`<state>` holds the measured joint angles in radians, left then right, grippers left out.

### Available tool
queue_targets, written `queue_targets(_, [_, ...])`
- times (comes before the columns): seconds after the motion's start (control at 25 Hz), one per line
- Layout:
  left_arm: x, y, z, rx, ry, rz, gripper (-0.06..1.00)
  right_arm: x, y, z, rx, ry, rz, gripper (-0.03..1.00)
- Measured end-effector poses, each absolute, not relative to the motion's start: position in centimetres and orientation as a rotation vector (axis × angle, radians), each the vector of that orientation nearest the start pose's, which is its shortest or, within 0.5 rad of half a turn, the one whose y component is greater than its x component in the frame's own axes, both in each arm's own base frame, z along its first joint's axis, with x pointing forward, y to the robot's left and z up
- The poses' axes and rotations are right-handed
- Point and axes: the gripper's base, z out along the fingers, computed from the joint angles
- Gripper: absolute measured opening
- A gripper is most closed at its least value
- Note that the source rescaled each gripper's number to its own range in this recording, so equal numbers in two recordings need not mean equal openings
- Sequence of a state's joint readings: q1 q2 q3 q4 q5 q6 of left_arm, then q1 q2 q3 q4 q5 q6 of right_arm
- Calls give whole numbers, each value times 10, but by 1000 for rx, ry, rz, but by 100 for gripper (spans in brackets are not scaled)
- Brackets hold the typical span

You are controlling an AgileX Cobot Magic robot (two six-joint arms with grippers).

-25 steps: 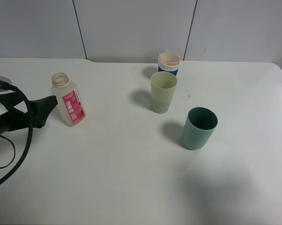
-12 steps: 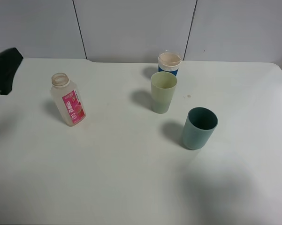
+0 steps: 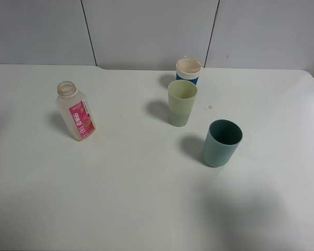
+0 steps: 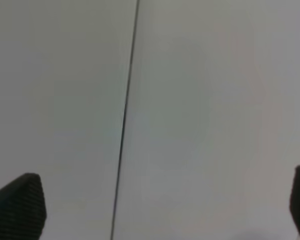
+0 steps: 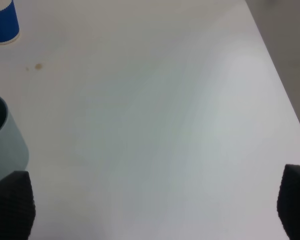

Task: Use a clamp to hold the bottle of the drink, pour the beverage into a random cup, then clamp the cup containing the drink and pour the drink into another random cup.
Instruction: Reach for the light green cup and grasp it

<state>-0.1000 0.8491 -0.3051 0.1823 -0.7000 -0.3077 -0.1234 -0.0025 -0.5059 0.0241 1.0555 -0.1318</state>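
Standing at the left, the bottle is untouched. The left gripper and right gripper both gape wide, holding nothing.

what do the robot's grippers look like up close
Only the fingertips show in the wrist views. On the left gripper and right gripper they are black and finely ribbed, with blunt angled ends. No cables or markings are visible.
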Motion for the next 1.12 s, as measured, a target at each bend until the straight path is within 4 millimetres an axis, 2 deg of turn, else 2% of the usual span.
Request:
queue_targets(0.08, [170, -27, 306, 67, 1403, -265, 99, -5, 3, 279, -10, 2033, -132, 92])
queue_targets(0.2, [175, -21, 323, 54, 1598, -170, 99, -5, 3, 279, -10, 2033, -132, 92])
queue_targets(0.36, [164, -12, 333, 35, 1826, -40, 100, -5, 3, 279, -10, 2033, -132, 92])
queue_targets(0.48, [143, -6, 340, 56, 1875, 31, 100, -5, 3, 279, -10, 2033, -132, 92])
queue_targets(0.72, [86, 3, 348, 16, 1866, 61, 100, -5, 3, 279, -10, 2033, -132, 92])
queue_targets(0.88, [50, 6, 345, -6, 1865, 29, 100, -5, 3, 279, -10, 2033, -132, 92])
queue_targets(1.12, [13, 7, 336, -31, 1847, -26, 100, -5, 3, 279, -10, 2033, -132, 92])
